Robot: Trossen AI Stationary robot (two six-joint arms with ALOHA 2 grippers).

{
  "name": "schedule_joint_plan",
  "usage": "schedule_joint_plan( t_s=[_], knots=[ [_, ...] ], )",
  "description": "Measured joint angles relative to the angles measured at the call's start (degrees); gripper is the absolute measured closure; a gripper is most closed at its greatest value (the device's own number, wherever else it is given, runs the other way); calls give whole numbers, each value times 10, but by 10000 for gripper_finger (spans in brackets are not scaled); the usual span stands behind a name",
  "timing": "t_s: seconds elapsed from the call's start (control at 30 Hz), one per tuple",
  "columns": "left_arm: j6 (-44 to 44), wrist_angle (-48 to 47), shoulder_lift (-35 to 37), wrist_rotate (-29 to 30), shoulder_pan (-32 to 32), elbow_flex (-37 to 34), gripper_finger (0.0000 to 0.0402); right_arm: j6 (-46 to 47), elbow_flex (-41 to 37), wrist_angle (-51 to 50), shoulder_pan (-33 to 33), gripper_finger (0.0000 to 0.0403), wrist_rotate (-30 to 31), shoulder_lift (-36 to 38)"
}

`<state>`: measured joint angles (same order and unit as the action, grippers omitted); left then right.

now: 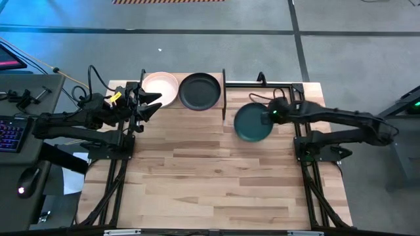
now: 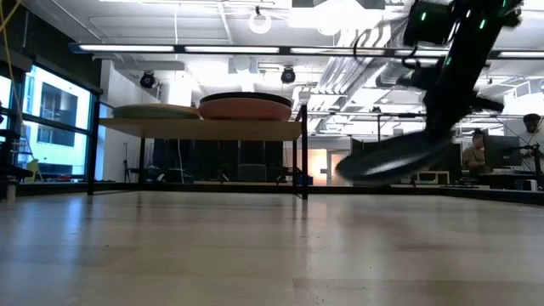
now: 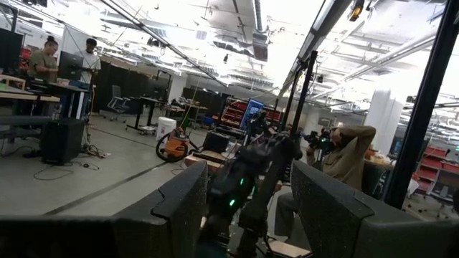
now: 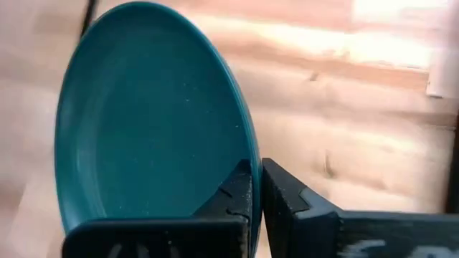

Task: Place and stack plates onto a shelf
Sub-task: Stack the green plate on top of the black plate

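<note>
The dark teal plate [image 1: 251, 123] hangs in my right gripper [image 1: 269, 116] above the table, just right of the shelf [image 1: 177, 106]; the low view shows it tilted and clear of the tabletop [image 2: 395, 159]. On the shelf board [image 2: 200, 129] a light pink plate [image 1: 161, 88] tops the left pile and a black plate [image 1: 200, 90] tops the right pile, over a peach one [image 2: 245, 109]. My left gripper [image 1: 152, 105] hovers open at the shelf's left end, touching nothing; its wrist view shows the gap [image 3: 247, 215]. My right gripper [image 4: 257, 193] pinches the dark teal plate's rim [image 4: 247, 154] between its two fingers, one finger on the inner face and one behind. It comes steeply down from the table's right. The plate is lifted clear and tilted, its free edge toward the shelf.
Black posts [image 1: 224, 92] stand at the shelf's ends, one close to the held plate. The wide wooden tabletop [image 1: 216, 177] stretches toward the near edge. A keyboard and mouse [image 1: 13, 134] lie off the table's left. People sit in the room beyond [image 3: 348, 158].
</note>
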<state>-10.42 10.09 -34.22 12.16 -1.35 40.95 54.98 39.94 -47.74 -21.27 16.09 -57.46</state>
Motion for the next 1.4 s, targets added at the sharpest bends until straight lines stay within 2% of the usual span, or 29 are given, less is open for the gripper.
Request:
schedule_joint_plan(
  t_s=[0.07, 0.17, 0.23, 0.3, 0.37, 0.43, 0.53, 0.63, 0.73, 0.87, 1.03, 1.2, 1.4],
  knots=[
    [0, 0, 0, 0, 0, 0, 212, -56, 37, -67, -3, 402, -58, 22],
    [0, 0, 0, 0, 0, 0, 212, -110, 79, -122, 10, 402, -186, 35],
    [0, 0, 0, 0, 0, 0, 212, -114, 97, -119, 34, 403, -258, 35],
    [0, 0, 0, 0, 0, 0, 212, -107, 107, -77, 70, 403, -293, 28],
    [0, 0, 0, 0, 0, 0, 212, -83, 112, 10, 105, 403, -293, 16],
    [-1, 0, 0, 1, 0, 0, 212, -59, 121, 129, 129, 403, -264, -2],
    [-1, 0, 0, 10, 0, 0, 212, -31, 158, 255, 135, 403, -162, -52],
    [-2, 0, 0, 11, 0, 0, 212, -69, 247, 267, 107, 403, -79, -117],
    [-18, 0, 0, 11, 0, 0, 212, -118, 354, 221, 63, 403, -41, -191],
    [-30, 0, 0, 11, 0, 0, 212, -163, 478, 179, 14, 403, -61, -294],
    [-30, 0, 0, 4, 0, 0, 212, -180, 574, 122, -16, 403, -139, -399],
    [-45, 0, 0, 4, 0, 0, 212, -176, 603, 121, -37, 403, -158, -446],
    [-45, 0, 0, 4, 0, 0, 212, -157, 589, 111, -66, 403, -162, -452]
  ],
)
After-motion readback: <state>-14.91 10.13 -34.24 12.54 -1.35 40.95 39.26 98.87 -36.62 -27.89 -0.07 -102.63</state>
